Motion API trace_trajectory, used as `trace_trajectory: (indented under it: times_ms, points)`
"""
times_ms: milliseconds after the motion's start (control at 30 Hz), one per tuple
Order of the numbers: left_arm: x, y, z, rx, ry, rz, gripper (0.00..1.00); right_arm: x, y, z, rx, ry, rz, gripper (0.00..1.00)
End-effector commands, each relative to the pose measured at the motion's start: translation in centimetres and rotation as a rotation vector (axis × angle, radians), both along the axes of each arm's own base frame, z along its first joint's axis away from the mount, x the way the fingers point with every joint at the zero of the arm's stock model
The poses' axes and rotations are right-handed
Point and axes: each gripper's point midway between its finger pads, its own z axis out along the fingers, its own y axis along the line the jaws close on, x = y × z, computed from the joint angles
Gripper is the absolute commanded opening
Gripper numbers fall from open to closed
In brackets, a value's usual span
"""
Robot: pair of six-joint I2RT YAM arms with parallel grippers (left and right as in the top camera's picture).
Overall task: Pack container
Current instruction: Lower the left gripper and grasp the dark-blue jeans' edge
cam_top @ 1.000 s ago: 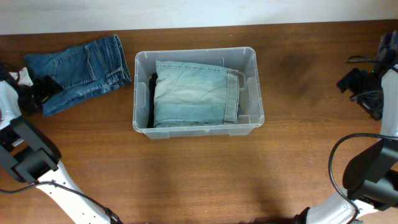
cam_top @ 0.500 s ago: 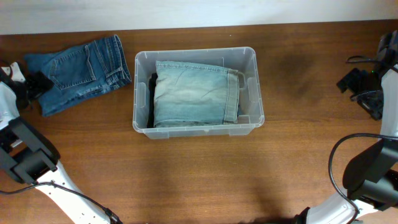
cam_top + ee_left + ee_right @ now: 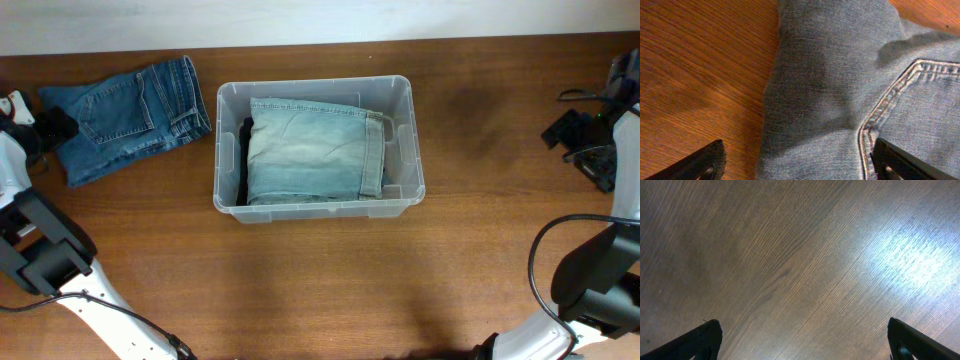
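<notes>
Soft, even light, a white glare patch on the table (image 3: 912, 255), and the jeans (image 3: 830, 85) slightly blurred close up.

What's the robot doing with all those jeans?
It is packing jeans into the clear container. One folded pair of light jeans already lies inside. The left pincer is open just above the dark blue jeans on the table beside the container, not gripping them yet. The right pincer hangs open over bare table, far off to the side.
</notes>
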Motion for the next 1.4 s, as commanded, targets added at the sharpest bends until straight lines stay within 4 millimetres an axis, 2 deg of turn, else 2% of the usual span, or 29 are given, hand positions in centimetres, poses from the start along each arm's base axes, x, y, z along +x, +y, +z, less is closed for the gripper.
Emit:
trace_trajectory:
  times_ms: [0,300,567,1000,1200,1300,1367]
  points:
    - [0.0,-0.6,-0.6,-0.006,0.014,-0.005,0.94,-0.1,-0.2,-0.1,-0.008,0.007,-0.011,0.98]
    - [0.2,-2.1,-1.3,-0.024,0.029,-0.029,0.94,-0.1,-0.2,-0.1,-0.008,0.007,-0.011,0.98]
    - [-0.1,-2.3,-1.5,-0.034,0.044,-0.029,0.94,-0.1,-0.2,-0.1,-0.008,0.007,-0.011,0.98]
    - [-1.1,-3.0,-3.4,-0.063,0.087,-0.029,0.94,-0.1,-0.2,-0.1,-0.008,0.007,-0.011,0.98]
    - [-1.1,-3.0,-3.5,-0.062,0.085,-0.029,0.94,-0.1,-0.2,-0.1,-0.008,0.007,-0.011,0.98]
    - [-1.1,-3.0,-3.5,-0.062,0.085,-0.029,0.89,-0.1,-0.2,-0.1,-0.008,0.007,-0.011,0.98]
    - [-1.1,-3.0,-3.5,-0.062,0.085,-0.029,0.76,-0.1,-0.2,-0.1,-0.008,0.007,-0.011,0.98]
